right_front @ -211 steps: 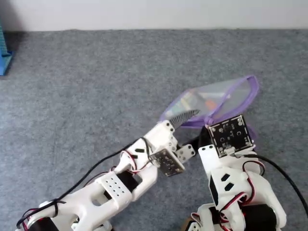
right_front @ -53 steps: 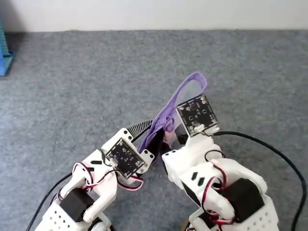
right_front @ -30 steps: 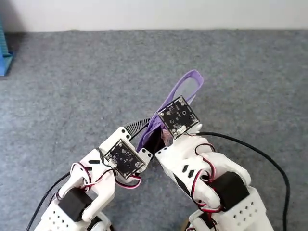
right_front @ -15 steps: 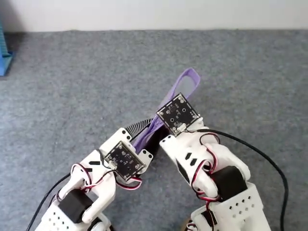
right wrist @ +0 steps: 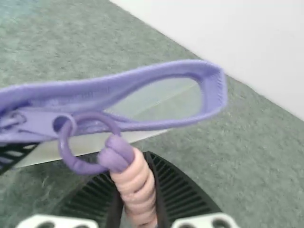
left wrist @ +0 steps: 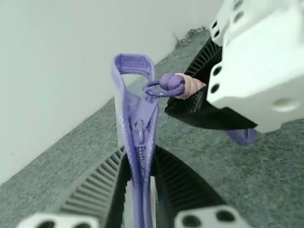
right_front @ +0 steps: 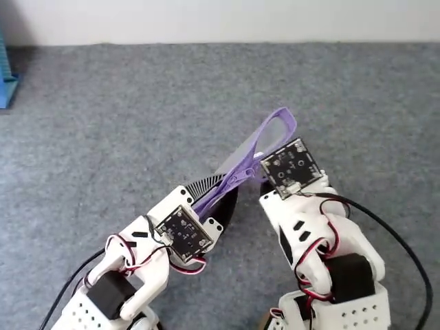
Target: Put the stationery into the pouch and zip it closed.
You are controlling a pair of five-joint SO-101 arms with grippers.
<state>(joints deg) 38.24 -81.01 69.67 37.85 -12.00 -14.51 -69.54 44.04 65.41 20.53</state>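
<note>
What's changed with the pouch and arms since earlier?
The pouch, held tilted above the table seven seconds ago, now stands on edge between both grippers. In the last half second the right gripper, shut on the pink zip pull, swung away from the left gripper, which stayed clamped on the pouch.

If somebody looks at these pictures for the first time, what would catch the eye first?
The purple pouch stands out: it is held on edge over the grey table, between the two arms. The left gripper is shut on its zipper edge. The right gripper is shut on the pink and purple pull cord, which a ring joins to the zip.
</note>
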